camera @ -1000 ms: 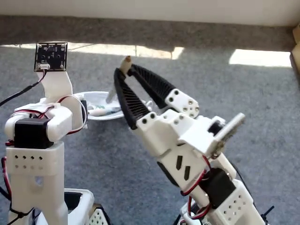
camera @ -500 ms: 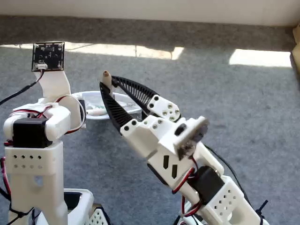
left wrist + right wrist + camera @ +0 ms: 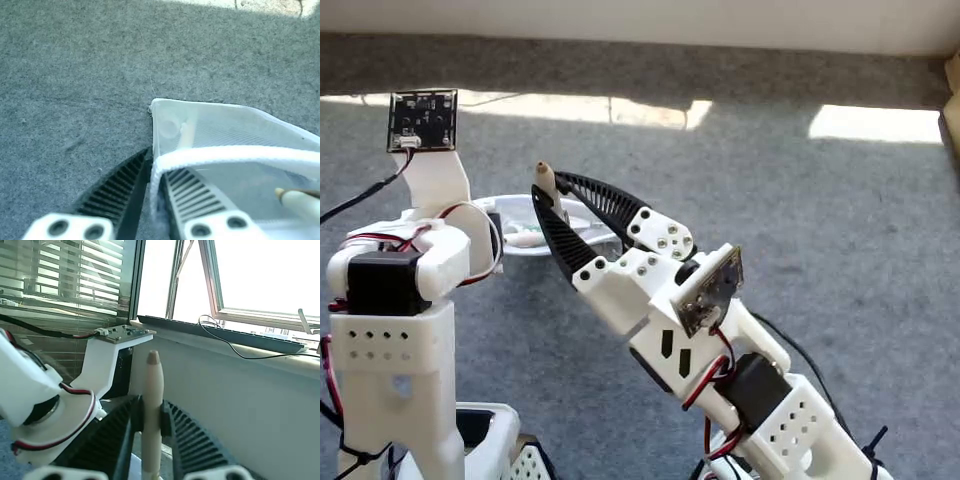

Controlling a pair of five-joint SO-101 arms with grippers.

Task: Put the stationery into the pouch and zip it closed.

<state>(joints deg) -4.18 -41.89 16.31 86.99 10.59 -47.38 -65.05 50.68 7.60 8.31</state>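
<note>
A white mesh pouch (image 3: 525,232) hangs open over the grey carpet beside the left arm (image 3: 415,270). In the left wrist view my left gripper (image 3: 152,162) is shut on the pouch's white rim (image 3: 215,154), holding the mouth open; a pale stick-shaped item (image 3: 187,134) lies inside. My right gripper (image 3: 549,192) is shut on a beige pen (image 3: 546,175), tip up, just above the pouch. The right wrist view shows the pen (image 3: 151,390) clamped upright between the black fingers (image 3: 120,430). The pen's lower end (image 3: 300,201) shows over the pouch mouth.
Grey carpet (image 3: 800,200) spreads open to the right and in front of the pouch. Sunlit patches (image 3: 875,123) lie at the far edge. A cardboard corner (image 3: 953,95) stands at the far right. The left arm's camera board (image 3: 423,120) rises close to the pen.
My right gripper has swung left and down with the pen, still over the pouch. The left arm has barely moved.
</note>
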